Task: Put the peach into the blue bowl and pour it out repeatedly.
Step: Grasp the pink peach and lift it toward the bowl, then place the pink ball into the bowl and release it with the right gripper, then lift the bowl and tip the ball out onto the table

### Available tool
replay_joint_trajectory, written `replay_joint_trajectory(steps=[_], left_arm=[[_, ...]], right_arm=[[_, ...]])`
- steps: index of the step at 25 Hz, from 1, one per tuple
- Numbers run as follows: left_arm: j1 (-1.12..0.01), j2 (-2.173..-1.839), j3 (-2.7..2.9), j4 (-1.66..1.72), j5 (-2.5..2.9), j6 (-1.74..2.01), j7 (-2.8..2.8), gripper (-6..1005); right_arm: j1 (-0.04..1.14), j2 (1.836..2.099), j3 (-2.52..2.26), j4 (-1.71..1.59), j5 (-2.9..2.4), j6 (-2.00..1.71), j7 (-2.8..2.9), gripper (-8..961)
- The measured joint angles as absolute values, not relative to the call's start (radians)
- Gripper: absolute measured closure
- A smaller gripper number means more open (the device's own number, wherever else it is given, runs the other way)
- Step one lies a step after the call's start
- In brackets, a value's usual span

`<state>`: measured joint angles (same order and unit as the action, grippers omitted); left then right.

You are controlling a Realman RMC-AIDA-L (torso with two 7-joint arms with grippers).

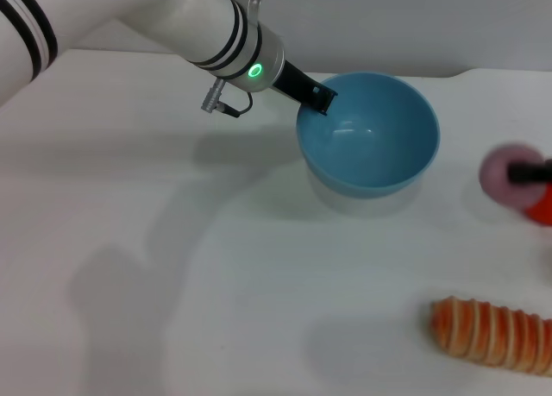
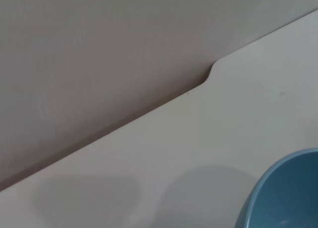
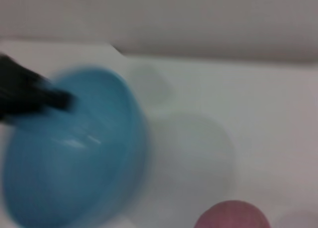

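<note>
The blue bowl (image 1: 369, 135) is tilted with its opening toward me and held just above the white table, with its shadow beneath. My left gripper (image 1: 316, 97) is shut on the bowl's far-left rim. The bowl is empty inside. It also shows in the left wrist view (image 2: 285, 195) and, blurred, in the right wrist view (image 3: 74, 153). The dusty-pink peach (image 1: 501, 173) is at the far right, to the right of the bowl. My right gripper (image 1: 528, 172) comes in from the right edge with a black finger across the peach. The peach shows at the edge of the right wrist view (image 3: 231, 215).
A bright red round object (image 1: 542, 209) sits just in front of the peach at the right edge. An orange-and-white striped roll (image 1: 492, 332) lies at the front right. The table's back edge (image 2: 208, 76) meets a grey wall.
</note>
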<state>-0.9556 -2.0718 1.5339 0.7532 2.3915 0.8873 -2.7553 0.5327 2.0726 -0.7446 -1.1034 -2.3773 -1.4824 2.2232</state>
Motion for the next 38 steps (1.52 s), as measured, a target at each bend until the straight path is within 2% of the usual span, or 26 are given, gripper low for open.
replay_joint_trajectory(steps=[6,16,23,26,30,38], left_arm=[[-0.962,-2.074,1.614,0.752,2.337,0.857,-2.762,1000],[-0.947,-2.074,1.661,0.751,2.272,0.834,-2.762,1001],[-0.937,-2.072,1.661,0.751,2.267,0.828,-2.763,1000],[-0.935,-2.071,1.663,0.744,2.266,0.818,-2.763,1000],[-0.935,-2.071,1.665,0.745,2.267,0.811,-2.758,1000],[-0.96,-2.07,1.731,0.829,2.337,0.736,-2.694,1000]], right_arm=[[0.546,2.073,-0.799,-1.216,-2.183,-1.596,2.232,728],[0.618,2.071,-0.974,-1.097,-2.152,-1.465,2.211,819],[0.596,2.071,-0.983,-1.097,-2.14,-1.417,2.185,491],[0.547,2.07,-0.975,-1.099,-2.091,-1.374,2.14,363],[0.489,2.069,-0.957,-1.106,-2.016,-1.349,2.084,364],[0.225,2.072,-0.797,-0.876,-1.509,-1.371,1.698,364]])
